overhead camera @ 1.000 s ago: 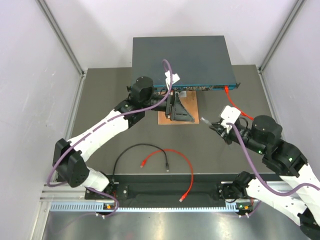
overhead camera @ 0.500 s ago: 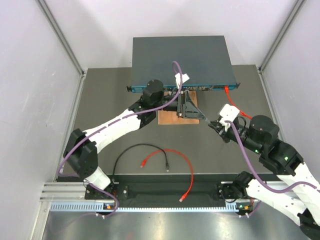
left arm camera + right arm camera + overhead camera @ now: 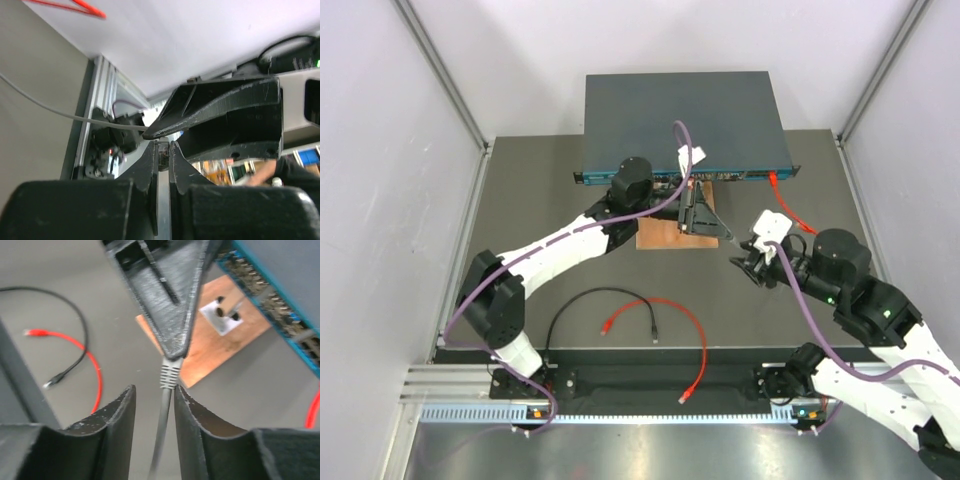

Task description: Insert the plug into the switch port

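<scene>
The grey plug (image 3: 169, 374) on its grey cable (image 3: 161, 440) hangs above the table, in front of the switch (image 3: 680, 110) and its teal port face (image 3: 620, 178). My left gripper (image 3: 727, 237) is shut on the plug's front end; in the left wrist view the plug (image 3: 163, 153) sits pinched between the jaw tips (image 3: 162, 146). My right gripper (image 3: 152, 390) stands open around the cable just behind the plug's ribbed boot, with a gap on the left side. In the top view the right gripper (image 3: 746, 262) is just below and right of the left one.
A brown wooden board (image 3: 660, 236) with a small white block (image 3: 223, 315) lies before the switch. A red cable (image 3: 790, 212) is plugged into the switch's right end. Loose red (image 3: 695, 330) and black (image 3: 565, 310) cables lie on the near table.
My left arm swung right from the board to the plug and its jaws shut on it. My right gripper, shut on the plug before, has opened.
</scene>
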